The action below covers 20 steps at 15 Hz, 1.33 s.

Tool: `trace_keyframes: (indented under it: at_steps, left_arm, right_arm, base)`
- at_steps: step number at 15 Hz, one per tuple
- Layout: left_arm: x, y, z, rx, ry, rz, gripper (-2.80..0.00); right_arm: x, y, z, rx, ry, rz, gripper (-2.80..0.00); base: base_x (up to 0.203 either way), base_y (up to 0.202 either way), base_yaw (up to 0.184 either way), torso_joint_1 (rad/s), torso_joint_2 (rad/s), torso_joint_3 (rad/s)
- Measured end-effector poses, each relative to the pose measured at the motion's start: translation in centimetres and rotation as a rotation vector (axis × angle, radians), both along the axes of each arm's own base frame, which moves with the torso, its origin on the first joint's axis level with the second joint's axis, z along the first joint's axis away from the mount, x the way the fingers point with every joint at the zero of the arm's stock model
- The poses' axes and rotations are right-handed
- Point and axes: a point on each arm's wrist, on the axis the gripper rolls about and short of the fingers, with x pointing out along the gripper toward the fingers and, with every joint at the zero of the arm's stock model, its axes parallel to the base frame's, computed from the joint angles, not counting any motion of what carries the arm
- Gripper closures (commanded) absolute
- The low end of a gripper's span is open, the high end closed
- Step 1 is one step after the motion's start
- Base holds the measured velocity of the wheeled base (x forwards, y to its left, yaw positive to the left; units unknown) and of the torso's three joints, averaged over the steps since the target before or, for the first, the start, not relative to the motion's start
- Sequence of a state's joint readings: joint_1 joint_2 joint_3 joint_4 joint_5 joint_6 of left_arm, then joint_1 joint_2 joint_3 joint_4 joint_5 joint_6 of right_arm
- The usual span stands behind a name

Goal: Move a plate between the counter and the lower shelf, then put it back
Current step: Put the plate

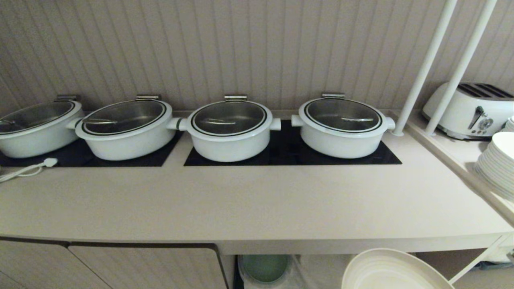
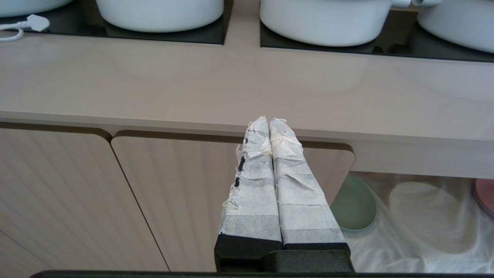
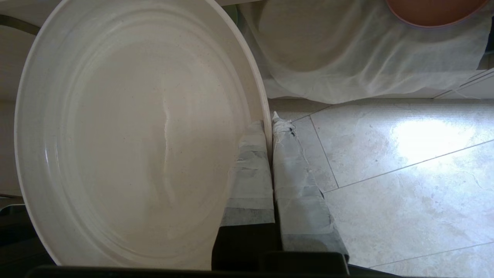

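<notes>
- Plate [image 3: 131, 135], cream and matte, pinched at its rim by the right gripper [image 3: 270, 123]; taped fingers [image 3: 297, 181] closed on the edge, one on each face. Held off any surface, tilted on edge, below the counter front.
- Right wrist view: pale tiled floor [image 3: 405, 173] behind the gripper, a white cloth [image 3: 366, 65] with a round mound, and a pink plate [image 3: 432, 11] on the cloth.
- Head view: plate [image 1: 391, 271] shows only as an arc at the bottom edge, below the counter [image 1: 249, 204]; the right gripper itself is out of frame there. Four white pots [image 1: 229, 128] with glass lids sit on black hob panels [image 1: 289, 154] at the back. White toaster [image 1: 470, 110] and stacked white plates [image 1: 498, 164] on the side surface to the right, past two white poles [image 1: 425, 68].
- Green plate [image 1: 265, 268] in the lower shelf [image 2: 424, 216], left of the held plate.
- Left wrist view: left gripper [image 2: 269, 123] with fingers pressed together, holding nothing, in front of a ribbed cabinet door [image 2: 181, 193] under the counter edge. The green plate is beside it on the cloth. A white plug and cord [image 2: 27, 25] lie on the counter.
</notes>
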<state>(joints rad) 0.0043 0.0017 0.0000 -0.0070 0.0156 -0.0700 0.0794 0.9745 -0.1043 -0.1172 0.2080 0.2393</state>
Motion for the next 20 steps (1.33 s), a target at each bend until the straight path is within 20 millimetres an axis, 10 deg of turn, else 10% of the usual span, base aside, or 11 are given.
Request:
trace_keyframes:
  at_steps: [20]
  left_arm:
    - [0.00, 0.00, 0.00, 0.000, 0.000, 0.000, 0.00]
  right_arm:
    - [0.01, 0.00, -0.01, -0.002, 0.001, 0.000, 0.00]
  base:
    - [0.000, -0.140, 0.001, 0.001, 0.00, 0.003]
